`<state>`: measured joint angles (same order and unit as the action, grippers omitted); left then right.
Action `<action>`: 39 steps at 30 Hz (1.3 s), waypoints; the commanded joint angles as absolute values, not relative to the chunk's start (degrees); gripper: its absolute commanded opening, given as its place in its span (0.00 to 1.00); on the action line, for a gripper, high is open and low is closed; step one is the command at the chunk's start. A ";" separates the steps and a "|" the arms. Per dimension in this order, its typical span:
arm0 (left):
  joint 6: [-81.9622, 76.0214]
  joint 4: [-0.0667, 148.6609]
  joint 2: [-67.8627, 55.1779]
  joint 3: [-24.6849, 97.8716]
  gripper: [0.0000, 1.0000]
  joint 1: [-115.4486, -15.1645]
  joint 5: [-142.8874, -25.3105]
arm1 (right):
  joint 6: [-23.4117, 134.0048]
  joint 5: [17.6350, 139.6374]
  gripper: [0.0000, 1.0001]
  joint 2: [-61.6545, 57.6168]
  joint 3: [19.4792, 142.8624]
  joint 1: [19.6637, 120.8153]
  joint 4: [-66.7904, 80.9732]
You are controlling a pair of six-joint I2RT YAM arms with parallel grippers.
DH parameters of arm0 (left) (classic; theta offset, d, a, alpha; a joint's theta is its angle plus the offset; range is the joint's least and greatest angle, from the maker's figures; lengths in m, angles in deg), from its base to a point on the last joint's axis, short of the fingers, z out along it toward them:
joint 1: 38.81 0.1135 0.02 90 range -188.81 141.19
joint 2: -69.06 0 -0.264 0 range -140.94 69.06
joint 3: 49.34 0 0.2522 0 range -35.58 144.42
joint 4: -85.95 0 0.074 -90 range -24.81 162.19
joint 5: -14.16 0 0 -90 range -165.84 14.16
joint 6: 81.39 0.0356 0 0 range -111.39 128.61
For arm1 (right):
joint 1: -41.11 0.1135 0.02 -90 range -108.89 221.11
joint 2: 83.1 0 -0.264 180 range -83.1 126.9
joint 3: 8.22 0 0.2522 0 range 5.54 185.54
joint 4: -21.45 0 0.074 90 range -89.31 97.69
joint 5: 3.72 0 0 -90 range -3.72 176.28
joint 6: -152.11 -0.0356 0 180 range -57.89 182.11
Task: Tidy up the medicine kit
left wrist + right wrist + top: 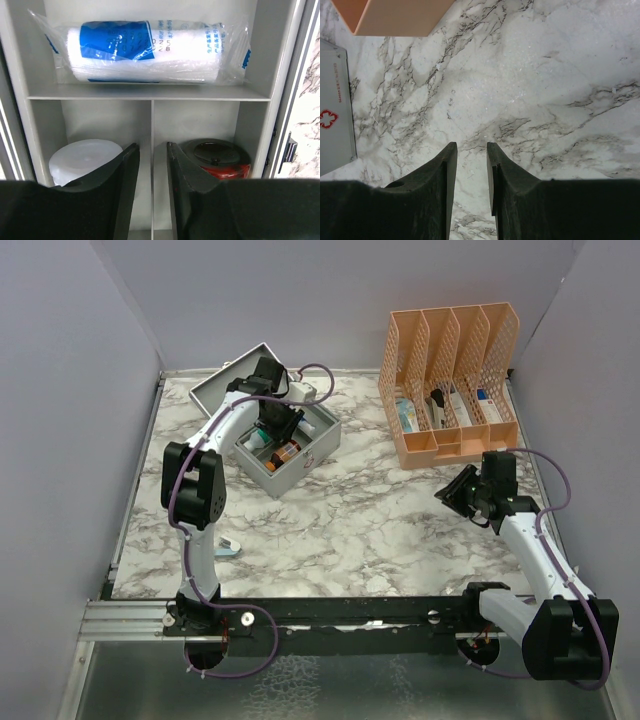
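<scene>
The medicine kit is a grey metal box standing open at the back left, its lid tipped back. My left gripper hovers over its inside. In the left wrist view the left gripper is open a little with nothing between its fingers, above the divider that splits two compartments. A white round-capped container sits in the left one, and a brown bottle with an orange cap in the right one. A bagged blue-and-white roll fills the long compartment beyond. My right gripper is open and empty over bare marble.
An orange mesh file organizer with several packets in its slots stands at the back right; its corner shows in the right wrist view, as does the kit's front with a red cross. A small blue-and-white item lies by the left arm.
</scene>
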<state>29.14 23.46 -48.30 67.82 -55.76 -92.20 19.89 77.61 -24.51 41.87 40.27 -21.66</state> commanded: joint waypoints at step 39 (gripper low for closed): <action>-12.10 56.59 -17.68 47.70 0.99 -28.02 -74.58 | 22.41 70.60 0.34 -24.22 42.25 40.89 -17.64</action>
